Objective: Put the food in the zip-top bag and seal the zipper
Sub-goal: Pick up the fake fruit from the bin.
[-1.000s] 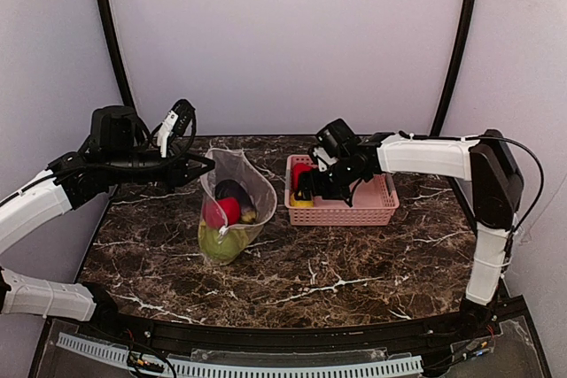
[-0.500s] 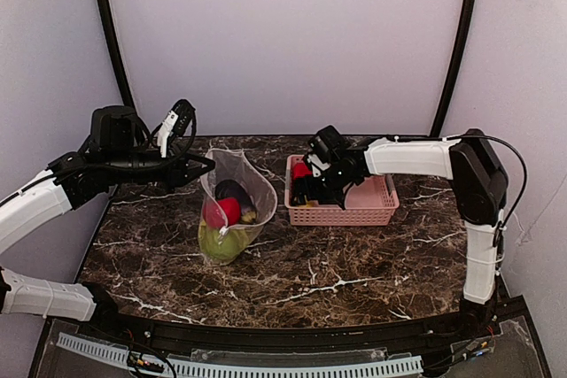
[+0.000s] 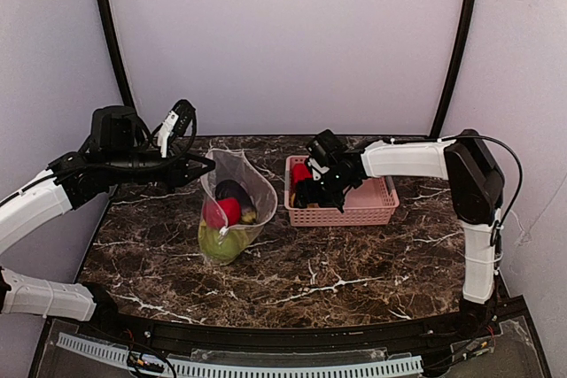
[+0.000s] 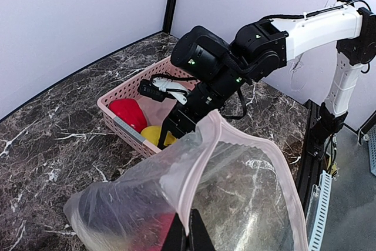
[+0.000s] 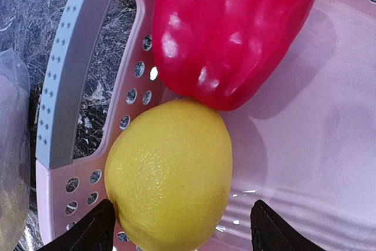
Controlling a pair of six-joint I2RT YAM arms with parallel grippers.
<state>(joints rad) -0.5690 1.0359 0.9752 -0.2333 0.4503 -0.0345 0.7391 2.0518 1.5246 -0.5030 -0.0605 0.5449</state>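
The zip-top bag (image 3: 237,185) stands open on the table and holds a red piece (image 3: 226,211), the yellow-green cabbage (image 3: 220,242) and a dark piece. My left gripper (image 3: 202,166) is shut on the bag's rim, pinching the zipper strip (image 4: 207,160), and holds the mouth up and open. My right gripper (image 3: 310,190) is open, low in the left end of the pink basket (image 3: 370,211). Its fingers straddle a yellow round piece (image 5: 170,189), with a gap on the right side only. The red bell pepper (image 5: 235,27) lies against that piece.
The pink lattice basket's grey handle bar (image 5: 67,80) runs along its left wall, close beside the yellow piece. The bag stands just left of the basket. Dark marble table (image 3: 337,263) lies in front of both; grey walls enclose the back and sides.
My right gripper has moved left and lower into the basket's left end, over the yellow piece. The left gripper and the bag have not moved.
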